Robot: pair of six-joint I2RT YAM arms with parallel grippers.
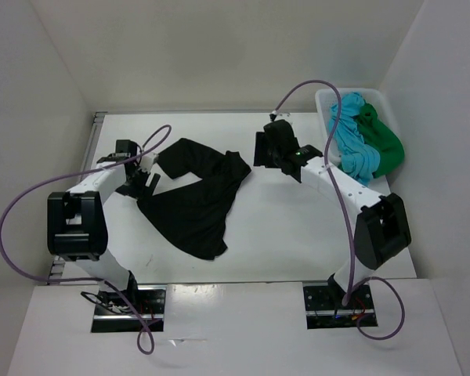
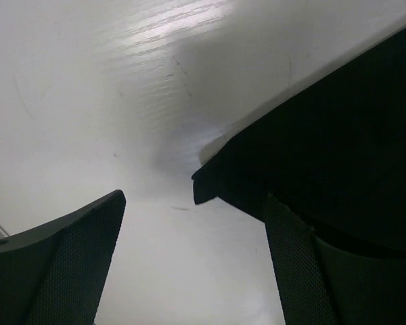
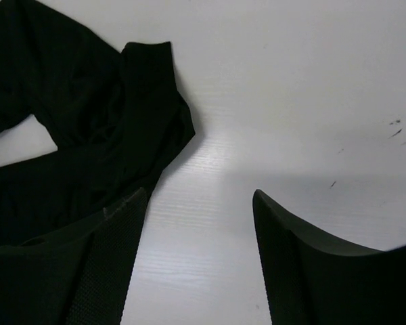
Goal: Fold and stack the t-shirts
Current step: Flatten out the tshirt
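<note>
Step judged: flattening. Black t-shirt [image 1: 196,204] lies crumpled; left gripper [image 2: 195,202], right gripper [image 3: 199,196] both released, empty. Next needs edge grasps

Left pincer [image 2: 195,202], right pincer [image 3: 199,195]: jaws spread, empty.

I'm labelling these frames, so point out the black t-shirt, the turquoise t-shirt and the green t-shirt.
black t-shirt [image 1: 192,210]: top external view, middle of its spread-out body.
turquoise t-shirt [image 1: 350,139]: top external view, its bunched middle folds.
green t-shirt [image 1: 385,143]: top external view, its crumpled middle.
</note>
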